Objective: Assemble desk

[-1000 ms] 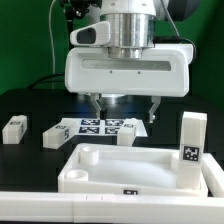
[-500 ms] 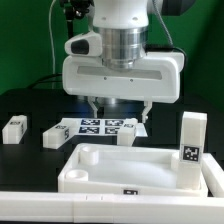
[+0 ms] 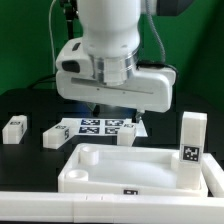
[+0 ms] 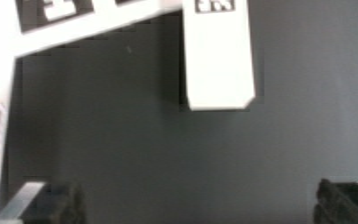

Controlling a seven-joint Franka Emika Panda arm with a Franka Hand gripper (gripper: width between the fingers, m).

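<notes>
Nearest, the desk panel (image 3: 135, 165) lies flat on the black tabletop (image 3: 30, 165), with one upright leg (image 3: 192, 140) at its corner on the exterior view's right, so I judge the work is early, at fetching another leg. Beyond the panel, loose legs (image 3: 55, 134) lie beside the marker board (image 3: 100, 126). Over them the gripper (image 4: 194, 200) hovers wide open, holding nothing; it next needs to straddle the lying leg (image 4: 220, 60) squarely, descend and close.
</notes>
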